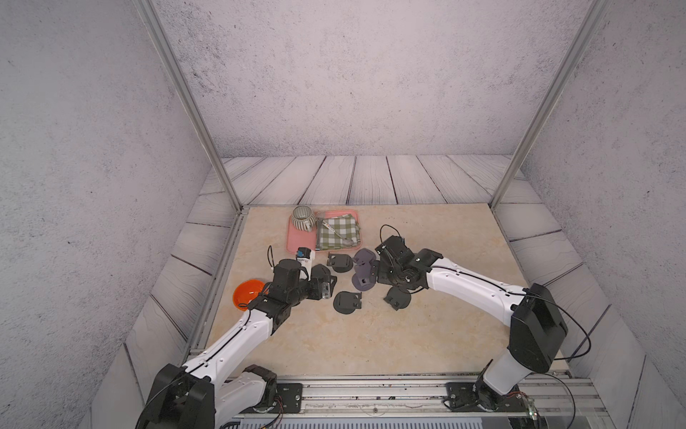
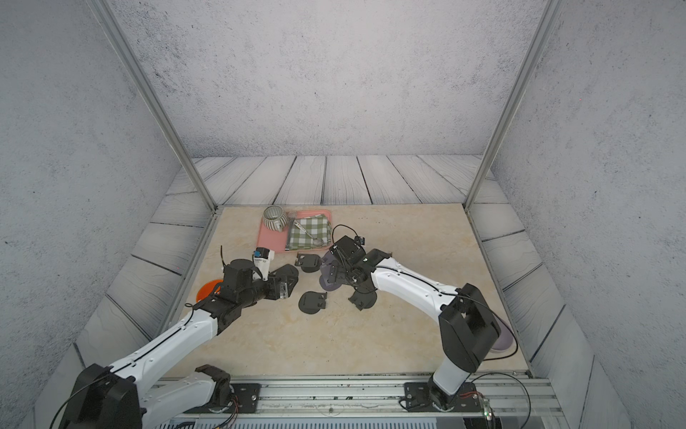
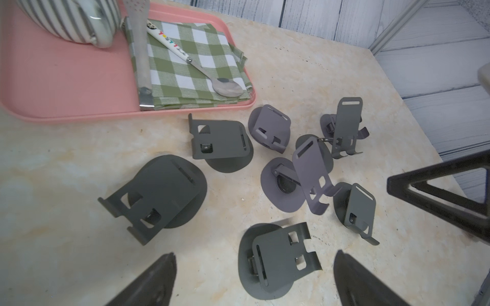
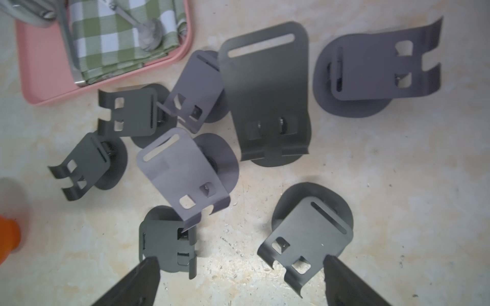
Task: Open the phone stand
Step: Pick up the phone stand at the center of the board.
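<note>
Wide, empty: left gripper (image 3: 254, 253), right gripper (image 4: 240, 259) — phone stands (image 3: 310, 169) crowded mid-frame; closing on one could snag neighbour — drag cluster.

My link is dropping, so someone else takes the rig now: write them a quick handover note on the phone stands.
Left hand: open, empty, near a low dark grey metal phone stand.
Right hand: open, empty, over the cluster.
Stands lie grouped on the beige marble tabletop beside the pink plastic tray.
Done: a tall dark grey stand and a purple one look raised.
To do: the flatter ones.
</note>
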